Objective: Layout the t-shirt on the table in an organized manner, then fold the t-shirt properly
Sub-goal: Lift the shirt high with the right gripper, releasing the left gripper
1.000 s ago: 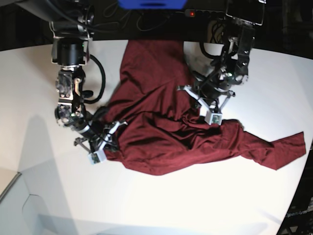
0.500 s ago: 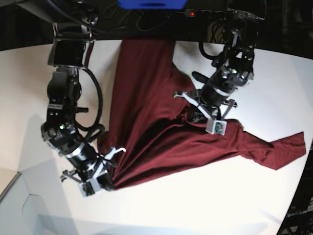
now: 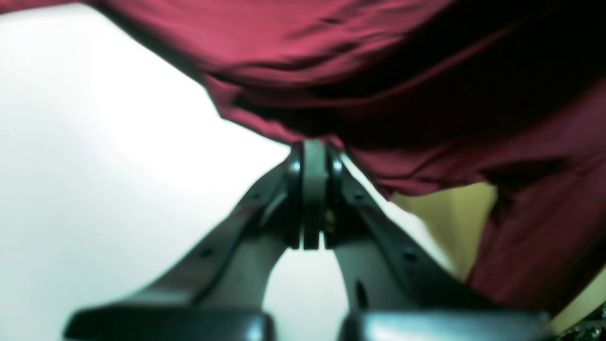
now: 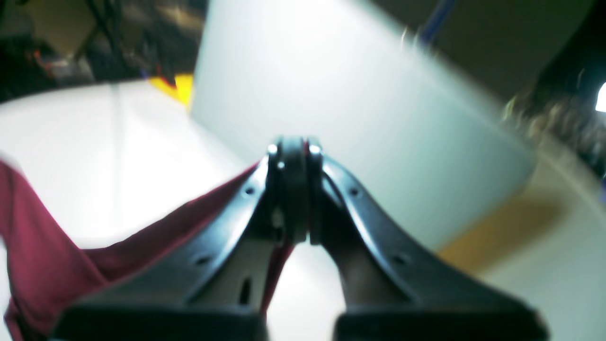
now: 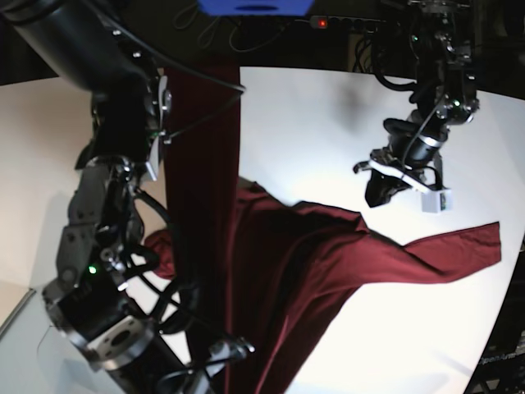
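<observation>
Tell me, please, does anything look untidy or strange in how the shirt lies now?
Yes. The t-shirt is not flat: it hangs from the shut right gripper, creased, with one sleeve trailing toward the edge of the table. Nothing looks torn.

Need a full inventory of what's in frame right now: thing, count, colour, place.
t-shirt: one, dark maroon, lifted by the right arm over the table, one sleeve trailing toward the base view's right edge.
table: one, white, curved edge, under everything.
power strip: one, dark with a red light, behind the table's far edge.
blue object: one, top edge of base view, cut off.
left gripper: one, black, shut and empty, right side of base view.
right gripper: one, black, shut on the t-shirt, high above the table.
</observation>
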Tool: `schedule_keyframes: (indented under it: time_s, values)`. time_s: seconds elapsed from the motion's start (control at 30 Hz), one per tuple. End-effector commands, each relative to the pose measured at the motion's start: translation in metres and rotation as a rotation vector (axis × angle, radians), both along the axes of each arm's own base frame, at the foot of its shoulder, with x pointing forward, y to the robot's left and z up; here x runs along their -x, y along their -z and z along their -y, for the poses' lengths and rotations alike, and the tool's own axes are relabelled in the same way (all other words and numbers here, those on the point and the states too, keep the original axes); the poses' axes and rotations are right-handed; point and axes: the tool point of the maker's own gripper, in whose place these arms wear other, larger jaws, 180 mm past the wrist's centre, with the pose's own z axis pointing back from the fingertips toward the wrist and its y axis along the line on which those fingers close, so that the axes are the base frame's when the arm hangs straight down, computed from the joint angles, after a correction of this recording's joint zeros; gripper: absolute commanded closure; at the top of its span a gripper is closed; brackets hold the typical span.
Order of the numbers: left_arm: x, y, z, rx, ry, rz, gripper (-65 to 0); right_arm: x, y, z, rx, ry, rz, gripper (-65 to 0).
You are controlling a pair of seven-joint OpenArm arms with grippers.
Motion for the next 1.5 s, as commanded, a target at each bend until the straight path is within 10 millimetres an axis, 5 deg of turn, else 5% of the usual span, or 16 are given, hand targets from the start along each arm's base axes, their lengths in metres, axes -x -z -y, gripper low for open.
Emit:
schedule_keyframes:
  time_s: [0.0, 0.23, 0.63, 0.9, 1.4, 1.47]
  values:
    - [-0.002, -0.015, -0.007, 0.0, -0.011, 0.046, 0.0, 0.009, -0.034, -0.008, -0.019, -0.026, 0.093, 0.0]
    - [0.011, -0.016, -0.043, 0.015, -0.102, 0.034, 0.0, 0.025, -0.105, -0.038, -0.005, -0.065, 0.25, 0.0]
    - [0.02, -0.024, -0.075, 0.035, -0.189, 0.048, 0.0, 0.033, -0.214, -0.034, 0.043, 0.026, 0.457, 0.0]
    - [0.01, -0.032, -0.071, 0.052, -0.186, 0.079, 0.0, 0.009, -0.208, -0.026, 0.081, 0.108, 0.409, 0.0]
    - [-0.011, -0.052, -0.069, 0.103, -0.182, 0.146, -0.1, 0.004, -0.212, -0.014, 0.034, 0.173, 0.399, 0.0]
    - [-0.016, -0.05, -0.055, 0.117, -0.147, 0.141, -0.1, 0.003, -0.212, -0.013, 0.036, 0.177, 0.399, 0.0]
